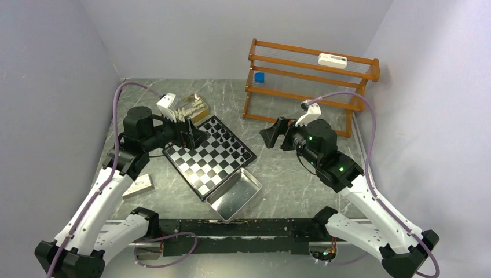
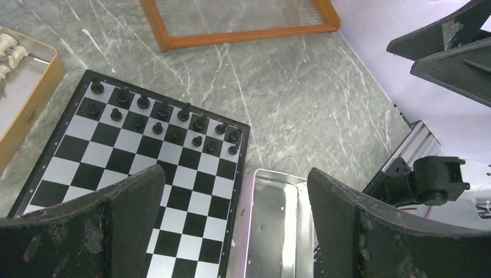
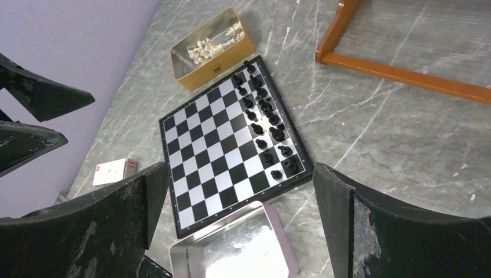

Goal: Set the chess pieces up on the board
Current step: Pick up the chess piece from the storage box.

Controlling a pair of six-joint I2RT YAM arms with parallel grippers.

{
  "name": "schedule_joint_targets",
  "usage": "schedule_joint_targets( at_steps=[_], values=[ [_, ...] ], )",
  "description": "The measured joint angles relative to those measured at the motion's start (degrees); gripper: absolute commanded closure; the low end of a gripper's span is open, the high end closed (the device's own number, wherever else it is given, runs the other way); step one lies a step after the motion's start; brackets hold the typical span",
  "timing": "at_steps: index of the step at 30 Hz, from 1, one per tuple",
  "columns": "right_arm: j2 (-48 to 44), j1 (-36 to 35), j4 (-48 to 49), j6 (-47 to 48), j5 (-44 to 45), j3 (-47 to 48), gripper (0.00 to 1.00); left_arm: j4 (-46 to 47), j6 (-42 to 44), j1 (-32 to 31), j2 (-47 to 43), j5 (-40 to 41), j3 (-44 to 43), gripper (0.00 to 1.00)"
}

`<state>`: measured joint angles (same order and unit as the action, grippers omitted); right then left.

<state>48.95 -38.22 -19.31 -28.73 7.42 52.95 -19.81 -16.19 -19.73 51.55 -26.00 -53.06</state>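
Grey marbled bench [image 1: 289, 179], pale walls on three sides. Board [image 1: 202, 165] lies angled at centre-left, with a shiny metal tray [image 1: 234, 194] just beside its near corner. Black chess pieces [image 3: 263, 124] stand in two rows along the board edge facing the wooden rack [image 1: 307, 81]. Cream chess pieces [image 3: 211, 45] lie heaped in a gold box [image 3: 226, 62] at the board's far corner. Left gripper [image 1: 190, 132] hovers over the board's far-left edge, jaws spread wide, nothing between them. Right gripper [image 1: 271, 136] hangs right of the board above bare bench, jaws likewise wide, holding nothing.
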Motion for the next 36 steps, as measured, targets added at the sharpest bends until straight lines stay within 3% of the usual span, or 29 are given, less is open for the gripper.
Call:
schedule_joint_targets(
  at_steps=[7,14,16,18,24,30,36],
  values=[
    [-0.04,0.0,-0.26,0.04,0.07,-0.02,0.0,-0.15,-0.87,0.0,0.11,1.6,-1.07,0.04],
    [-0.59,0.0,0.2,0.07,-0.15,-1.22,0.0,-0.57,-2.29,0.0,2.27,8.66,-3.39,0.09],
    [-0.9,0.0,0.31,0.07,-0.46,-1.92,0.0,-0.83,-3.37,-0.04,3.8,12.98,-4.17,0.13],
    [-1.16,0.0,0.39,0.17,-1.29,-2.32,0.0,-1.14,-4.98,-0.07,5.84,17.29,-5.18,0.27],
    [-3.23,0.0,0.42,1.64,-2.56,-3.41,0.0,-1.97,-8.26,0.02,17.2,28.11,-10.6,0.43],
    [-6.88,0.0,0.46,3.41,-3.96,-5.03,0.0,-2.8,-7.34,1.01,32.17,37.35,-21.88,0.47],
    [-10.71,0.0,1.79,4.61,-8.09,-6.64,0.0,-2.67,-5.66,5.01,44.61,41.33,-29.2,0.53]
  ],
)
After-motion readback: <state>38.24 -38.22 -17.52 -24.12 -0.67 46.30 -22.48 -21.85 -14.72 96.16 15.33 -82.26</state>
